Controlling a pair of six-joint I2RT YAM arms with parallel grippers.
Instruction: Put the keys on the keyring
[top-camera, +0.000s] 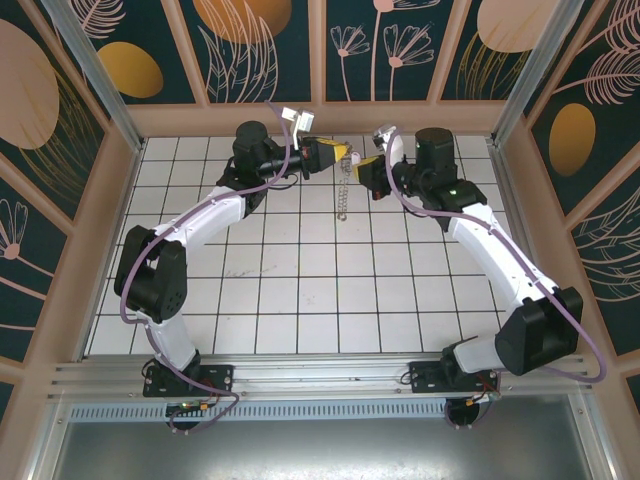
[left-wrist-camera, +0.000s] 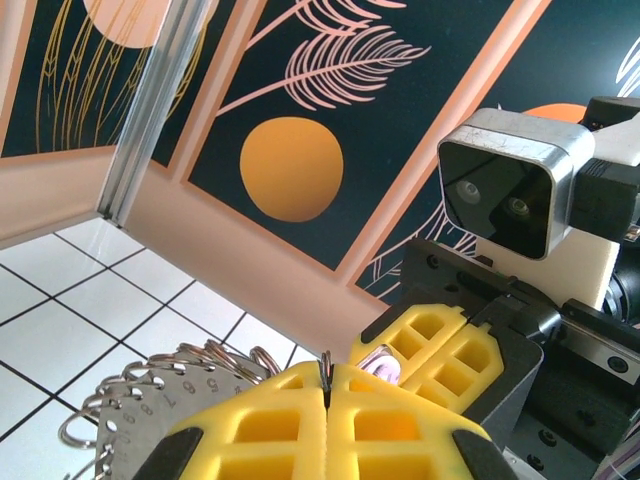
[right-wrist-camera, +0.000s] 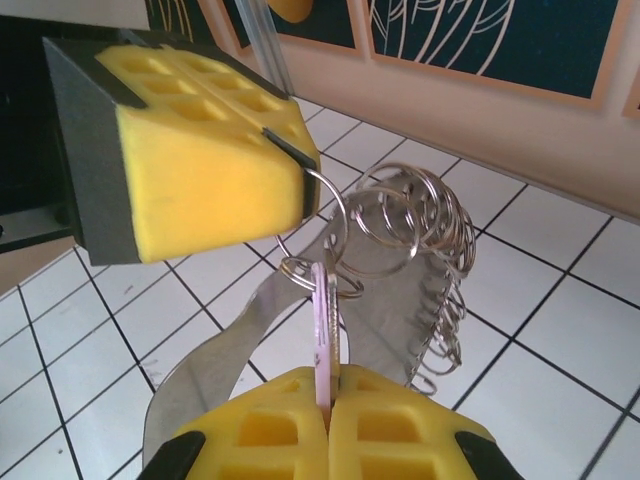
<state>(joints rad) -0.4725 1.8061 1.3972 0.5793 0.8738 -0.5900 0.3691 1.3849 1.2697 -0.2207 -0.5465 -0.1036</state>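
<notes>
Yellow-padded, my left gripper (left-wrist-camera: 326, 388) pinches the keyring (right-wrist-camera: 385, 300) above the worktop's (top-camera: 300, 290) far edge; my right gripper (right-wrist-camera: 328, 402) pinches the key (right-wrist-camera: 322, 330).

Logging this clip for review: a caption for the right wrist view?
Right hand pinches the pink key upright at the keyring, whose wire ring the left hand grips above.

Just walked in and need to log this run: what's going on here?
Over the far middle of the tiled table, the left gripper is shut on a wire ring of the keyring, holding it up. The right gripper pinches the pink key, its upper end at a small ring. Whether it is threaded on can't be told.
</notes>
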